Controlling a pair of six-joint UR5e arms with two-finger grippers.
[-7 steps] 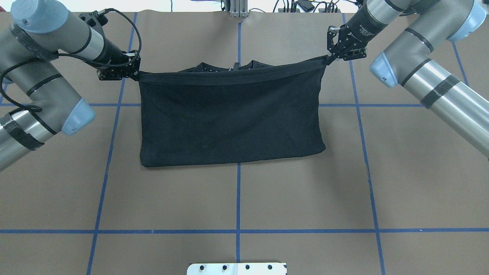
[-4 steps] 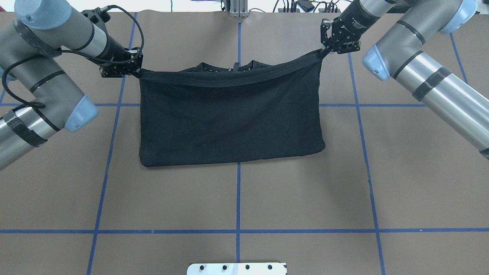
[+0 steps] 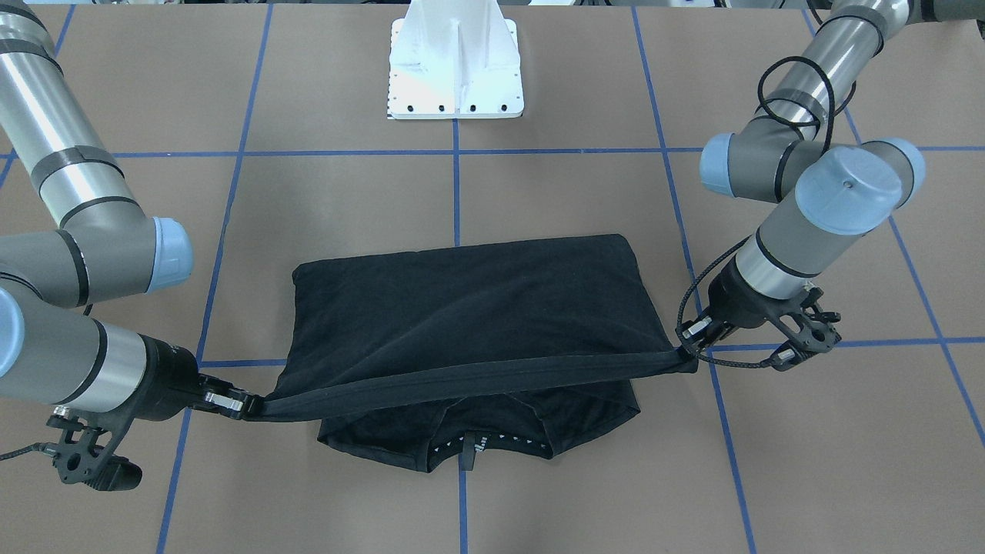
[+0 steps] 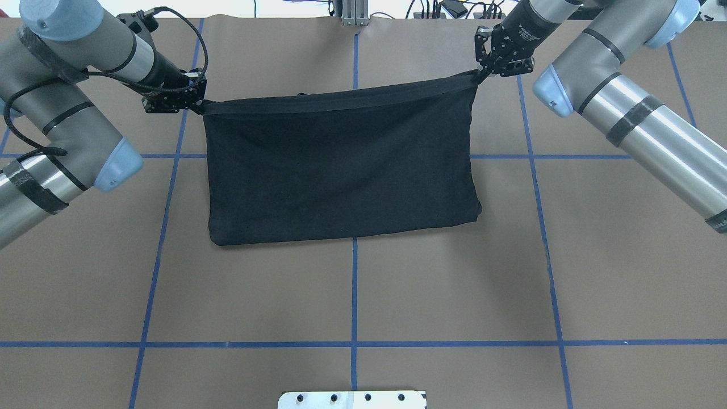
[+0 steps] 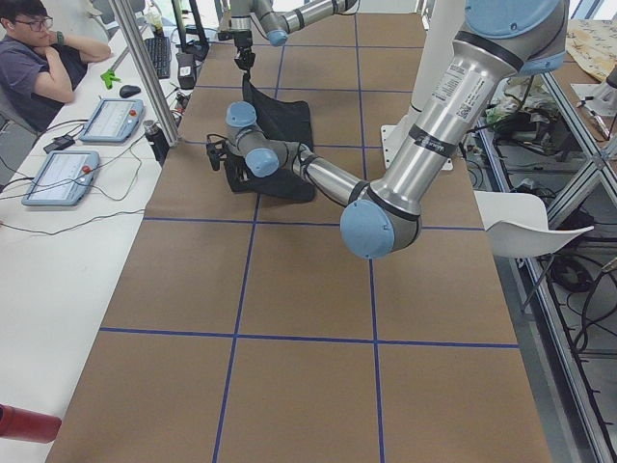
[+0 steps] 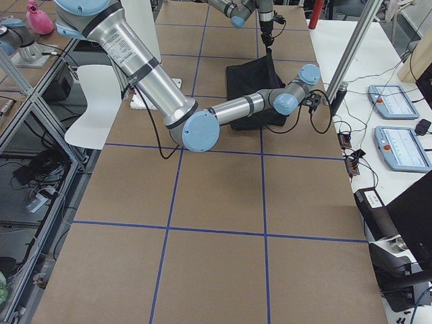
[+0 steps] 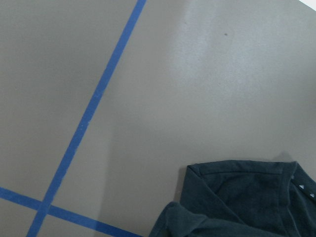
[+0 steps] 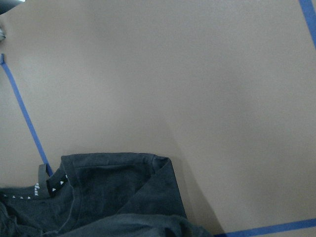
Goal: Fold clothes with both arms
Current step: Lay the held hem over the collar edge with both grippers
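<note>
Over the last second we watched the hem (image 4: 341, 102) travel farther from the robot. From overhead it now hid the collar (image 3: 469, 450), which had shown just beyond it. We judged the half-fold nearly closed, with only lowering and release left.

The left gripper (image 4: 196, 105) was pinching the hem's left corner and the right gripper (image 4: 480, 74) its right corner. The band hung taut between them, above the tabletop (image 4: 352, 295), with its right end slightly farther off than its left.

The black T-shirt (image 4: 341, 170) lay in the far middle of the tabletop, straddling the centre tape line. Its long axis ran left to right. The collar pointed to the far side, away from the robot, and the folded edge faced the near side. From the front camera, the collar still peeked out beneath the raised hem.
</note>
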